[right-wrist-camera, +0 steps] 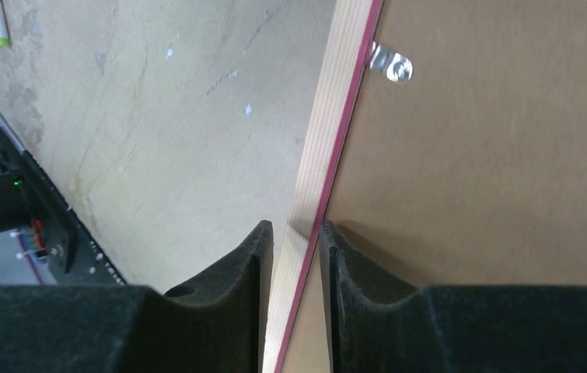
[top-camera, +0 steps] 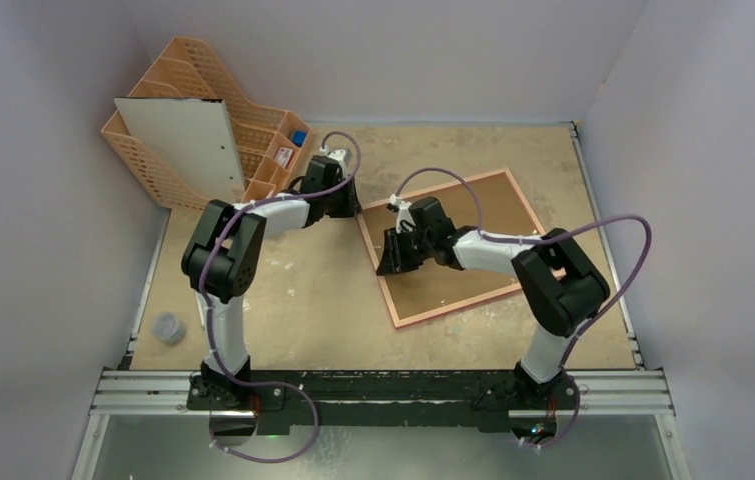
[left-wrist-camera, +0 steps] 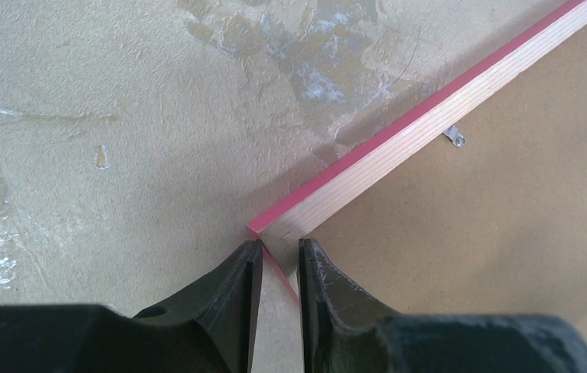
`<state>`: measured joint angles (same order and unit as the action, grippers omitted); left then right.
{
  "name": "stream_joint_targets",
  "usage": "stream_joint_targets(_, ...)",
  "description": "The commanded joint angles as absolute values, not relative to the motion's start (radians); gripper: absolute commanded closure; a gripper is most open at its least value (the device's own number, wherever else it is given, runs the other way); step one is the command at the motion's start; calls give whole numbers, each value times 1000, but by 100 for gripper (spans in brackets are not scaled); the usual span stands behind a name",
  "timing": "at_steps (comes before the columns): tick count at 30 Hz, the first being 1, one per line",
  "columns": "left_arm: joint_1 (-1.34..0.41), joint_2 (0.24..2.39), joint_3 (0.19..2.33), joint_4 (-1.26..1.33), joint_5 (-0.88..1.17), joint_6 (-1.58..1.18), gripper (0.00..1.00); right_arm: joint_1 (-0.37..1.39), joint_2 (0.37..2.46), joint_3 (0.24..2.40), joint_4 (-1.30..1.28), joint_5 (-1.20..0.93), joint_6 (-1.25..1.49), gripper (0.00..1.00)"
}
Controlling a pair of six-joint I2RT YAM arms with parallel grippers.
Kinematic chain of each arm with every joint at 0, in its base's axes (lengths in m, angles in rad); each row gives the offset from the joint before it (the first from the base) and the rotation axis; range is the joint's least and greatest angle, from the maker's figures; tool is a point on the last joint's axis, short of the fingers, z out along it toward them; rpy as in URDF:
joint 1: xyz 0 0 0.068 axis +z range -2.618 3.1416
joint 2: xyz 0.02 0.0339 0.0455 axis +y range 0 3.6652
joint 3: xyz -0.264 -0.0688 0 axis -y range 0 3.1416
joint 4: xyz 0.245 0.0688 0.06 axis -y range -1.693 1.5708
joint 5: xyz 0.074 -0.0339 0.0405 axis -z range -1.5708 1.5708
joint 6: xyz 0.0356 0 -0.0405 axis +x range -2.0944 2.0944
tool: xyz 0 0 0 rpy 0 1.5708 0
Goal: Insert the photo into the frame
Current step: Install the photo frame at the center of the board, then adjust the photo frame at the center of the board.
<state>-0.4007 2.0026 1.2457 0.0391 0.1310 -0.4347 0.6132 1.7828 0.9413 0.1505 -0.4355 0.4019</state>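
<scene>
Both pairs of jaws stand part open, each astride a rail of the frame (left-wrist-camera: 399, 148): the left arm's (top-camera: 228, 250) jaws straddle the side rail right at its far left corner, and the right arm's (top-camera: 553, 275) jaws straddle the left rail further along, one finger (right-wrist-camera: 232, 268) outside on the surface side, the other (right-wrist-camera: 352, 268) inside over the backing. From where I stand, the pale speckled surface (top-camera: 323, 300) fills the booth. The frame lies flat on it, right of centre and turned at an angle, with its salmon-wood reverse upward and the pink-red border showing along the outer edges. A plain brown backing board (left-wrist-camera: 508, 233) fills the frame's opening. At the far left corner sits an orange plastic organiser (top-camera: 183, 80) with a white panel (top-camera: 178, 140) leaning against it. Small metal clips (right-wrist-camera: 391, 64) sit on the backing just inside the rails. A little translucent cup (top-camera: 167, 327) stands alone near the left edge.
</scene>
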Motion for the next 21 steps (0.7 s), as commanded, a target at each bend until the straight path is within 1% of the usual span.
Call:
stream_joint_targets(1,-387,1971,1272,7,133,-381,72,589,1651,922,41,-356,505,68)
stream_joint_targets(7,-387,1912,1338,27,208,-325,57,460,1485,849,10,-196,624,65)
stream_joint_targets(9,-387,1923,1364,36,223,-305,53,408,1426,815,3,-128,665,63)
stream_joint_targets(12,-387,1966,1416,50,247,-276,47,350,1360,791,-78,-11,702,60)
stream_joint_targets(13,-387,1988,1435,53,269,-265,43,335,1344,788,-107,27,717,57)
stream_joint_targets(14,-387,2010,1455,52,293,-249,38,325,1326,787,-140,62,734,49)
stream_joint_targets(15,-387,2033,1478,51,318,-229,35,316,1308,788,-172,94,751,36)
stream_joint_targets(16,-388,2057,1499,49,341,-213,34,310,1287,786,-200,126,769,27)
stream_joint_targets(17,-388,2079,1518,43,362,-192,33,306,1260,780,-222,148,783,20)
stream_joint_targets(18,-388,2102,1540,33,379,-171,32,303,1223,775,-245,164,795,16)
stream_joint_targets(21,-388,2170,1601,-26,418,-112,31,302,1156,768,-302,190,829,10)
